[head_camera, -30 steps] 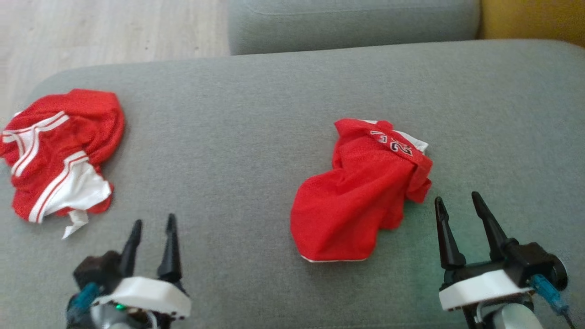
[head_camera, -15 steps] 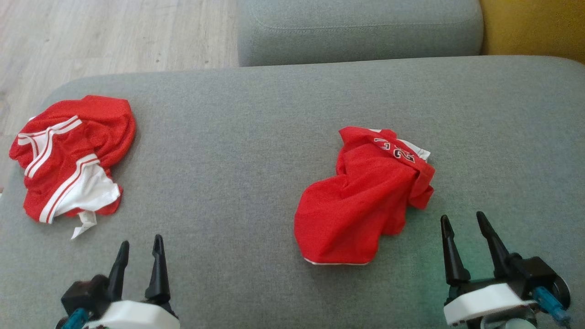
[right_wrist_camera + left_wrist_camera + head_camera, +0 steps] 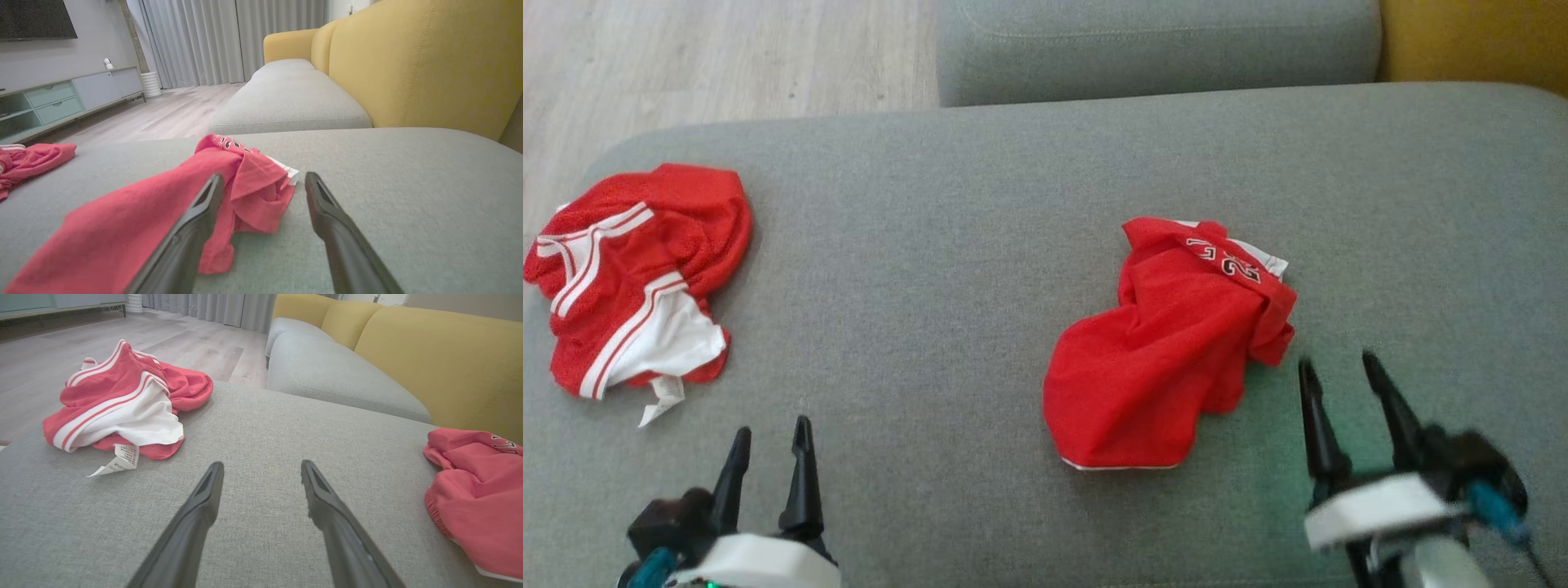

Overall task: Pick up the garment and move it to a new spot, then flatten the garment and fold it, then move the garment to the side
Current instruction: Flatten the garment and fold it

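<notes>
Two red garments lie on the cushion (image 3: 931,245): a jersey (image 3: 1168,359) centre-right and shorts (image 3: 629,269) far left. The left gripper (image 3: 772,429) and right gripper (image 3: 1339,363) both gape wide, empty. The right gripper is just beside the jersey.

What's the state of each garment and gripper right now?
red jersey, crumpled in a heap on the grey cushion, not flattened, not folded, not held
red-and-white garment, bunched up near the cushion's left end, tag sticking out, not held
left gripper, open, empty, over bare cushion between the two garments
right gripper, open, empty, just beside the jersey's right edge
</notes>
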Available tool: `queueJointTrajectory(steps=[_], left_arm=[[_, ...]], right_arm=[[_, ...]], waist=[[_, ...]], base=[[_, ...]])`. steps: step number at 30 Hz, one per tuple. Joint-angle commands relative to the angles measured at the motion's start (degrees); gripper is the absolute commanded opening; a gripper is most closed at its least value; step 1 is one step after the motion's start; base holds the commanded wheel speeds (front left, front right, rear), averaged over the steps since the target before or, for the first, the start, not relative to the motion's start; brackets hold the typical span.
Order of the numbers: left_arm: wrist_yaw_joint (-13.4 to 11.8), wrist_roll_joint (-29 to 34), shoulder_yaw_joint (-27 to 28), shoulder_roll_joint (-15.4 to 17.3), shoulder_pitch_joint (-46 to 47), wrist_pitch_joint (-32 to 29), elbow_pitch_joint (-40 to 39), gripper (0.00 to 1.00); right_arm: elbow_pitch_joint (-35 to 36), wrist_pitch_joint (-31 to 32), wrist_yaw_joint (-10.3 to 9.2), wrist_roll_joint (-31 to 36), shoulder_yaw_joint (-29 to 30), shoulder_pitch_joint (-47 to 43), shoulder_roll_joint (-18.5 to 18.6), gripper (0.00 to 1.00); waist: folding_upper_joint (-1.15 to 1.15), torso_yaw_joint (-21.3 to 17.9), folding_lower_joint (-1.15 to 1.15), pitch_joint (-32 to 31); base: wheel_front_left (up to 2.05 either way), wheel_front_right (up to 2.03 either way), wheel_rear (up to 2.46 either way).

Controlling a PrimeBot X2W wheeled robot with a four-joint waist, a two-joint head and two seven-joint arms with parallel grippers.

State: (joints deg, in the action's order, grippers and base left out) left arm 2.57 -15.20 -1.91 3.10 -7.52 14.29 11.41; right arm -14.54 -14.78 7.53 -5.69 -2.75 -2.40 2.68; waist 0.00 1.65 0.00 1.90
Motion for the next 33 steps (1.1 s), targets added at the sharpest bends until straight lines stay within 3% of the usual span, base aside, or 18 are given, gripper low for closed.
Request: queueJointTrajectory(steps=[1,6,11,15,22,30,31,32,33], left_arm=[[0.01,0.18,1.71,-0.19,3.57,0.71,-1.49,1.00],[-0.42,-0.72,-0.28,-0.21,5.26,0.71,-1.84,1.00],[-1.05,-2.17,-3.41,-0.22,7.18,0.71,-1.64,1.00],[-1.42,-2.95,-5.59,-0.22,8.50,0.71,-1.48,1.00],[-2.29,-3.70,-7.02,-0.22,9.92,0.71,-1.62,1.00],[-2.68,-3.87,-6.93,-0.22,10.37,0.71,-1.73,1.00],[-2.75,-3.91,-6.90,-0.22,10.40,0.71,-1.77,1.00],[-2.82,-3.94,-6.90,-0.22,10.40,0.71,-1.80,1.00],[-2.88,-3.97,-6.90,-0.22,10.37,0.71,-1.83,1.00]], right_arm=[[1.24,0.03,-0.04,-0.52,-1.39,5.69,0.74,1.00],[-2.14,7.99,-0.04,-0.44,1.66,15.52,2.71,1.00],[-11.40,24.32,-0.04,2.36,4.83,26.48,4.89,1.00],[-17.67,31.20,-0.04,2.86,5.36,31.28,6.55,1.00],[-26.78,35.27,-0.04,2.50,8.76,36.09,7.37,1.00],[-32.44,38.92,-0.04,-2.32,6.26,36.92,6.56,1.00],[-32.79,39.27,-0.04,-2.98,5.48,36.83,6.64,0.91],[-32.95,39.35,-0.04,-3.68,4.78,36.80,6.78,0.00],[-32.92,39.14,-0.04,-4.48,4.28,36.89,6.96,0.00]], waist=[[0.00,0.13,0.00,0.56],[0.00,1.27,0.00,2.81],[0.00,4.47,0.00,5.76],[0.00,6.94,0.00,7.77],[0.00,9.99,0.00,9.89],[0.00,10.53,0.00,10.34],[0.00,10.47,0.00,10.30],[0.00,10.37,0.00,10.23],[0.00,10.20,0.00,10.12]], base=[[0.00,0.00,0.00],[0.00,0.00,0.00],[0.00,0.00,0.00],[0.00,0.00,0.00],[0.00,0.00,0.00],[0.00,0.00,0.00],[0.00,0.00,0.00],[0.00,0.00,0.00],[0.00,0.00,0.00]])
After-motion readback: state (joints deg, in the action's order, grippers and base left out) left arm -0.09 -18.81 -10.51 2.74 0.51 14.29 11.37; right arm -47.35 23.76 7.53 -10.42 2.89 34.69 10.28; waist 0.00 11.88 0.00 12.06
